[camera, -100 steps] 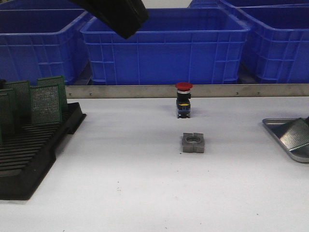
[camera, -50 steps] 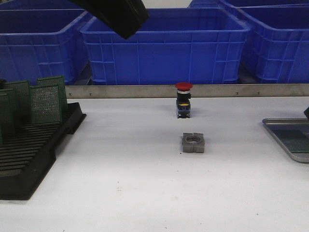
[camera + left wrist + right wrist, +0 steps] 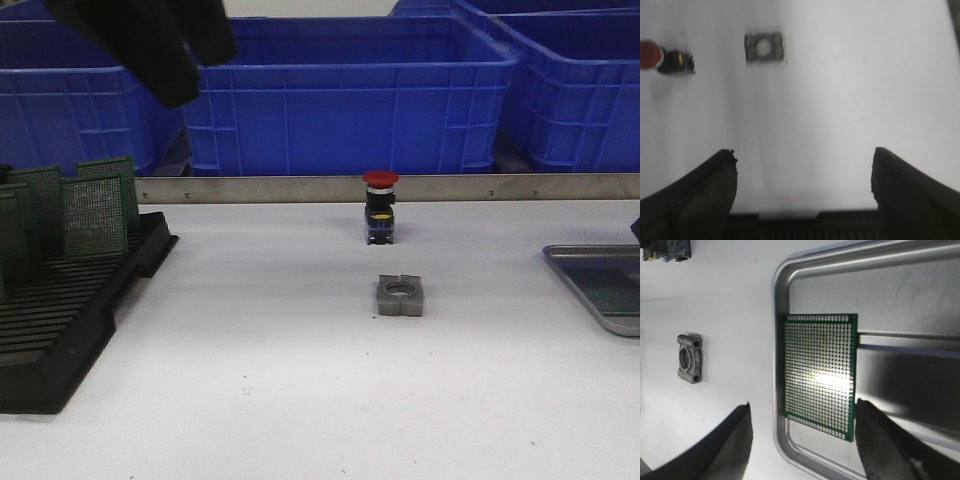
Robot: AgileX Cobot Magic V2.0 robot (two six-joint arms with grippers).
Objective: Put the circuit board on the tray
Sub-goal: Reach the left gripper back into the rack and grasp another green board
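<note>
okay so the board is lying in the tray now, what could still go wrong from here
Two things, both judgement calls. The circuit board lies flat in the tray, hard against one rim. The right gripper hangs open directly above it, so a careless pull-away could nudge the board onto that rim. Meanwhile the left gripper is open and high over the table; heading for the black rack, it might clip the boards standing there.

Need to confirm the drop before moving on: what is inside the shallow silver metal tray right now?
One green perforated circuit board lies flat in the silver-grey tray, against its rim. The open right gripper is above it. The tray's far part is out of frame.
</note>
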